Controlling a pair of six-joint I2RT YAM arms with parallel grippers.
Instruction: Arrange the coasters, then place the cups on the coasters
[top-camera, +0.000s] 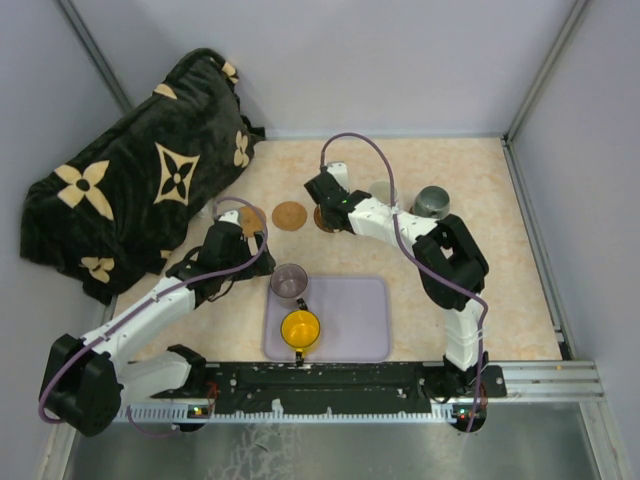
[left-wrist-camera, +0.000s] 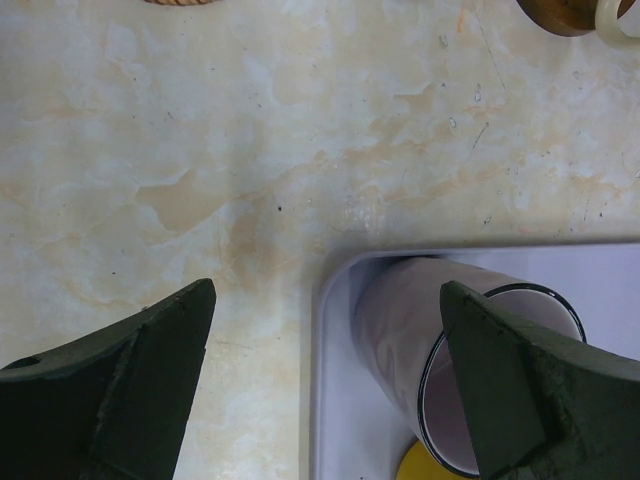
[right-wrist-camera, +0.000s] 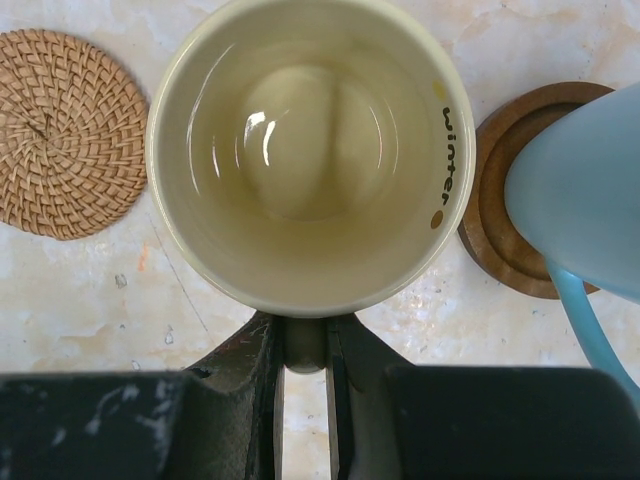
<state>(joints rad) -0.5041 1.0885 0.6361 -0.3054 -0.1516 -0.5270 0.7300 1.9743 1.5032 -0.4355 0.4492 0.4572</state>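
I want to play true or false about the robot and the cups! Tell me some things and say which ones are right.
1. The right gripper pinches the handle of the cream round mug. True.
2. The yellow-orange mug stands on a coaster. False: it stands on the lavender rectangular tray.
3. The left gripper is shut on the smoky purple mug. False: its jaws are wide open and the mug stands free on the tray.
4. In the right wrist view, a woven tan round coaster lies to the left of the cream round mug. True.
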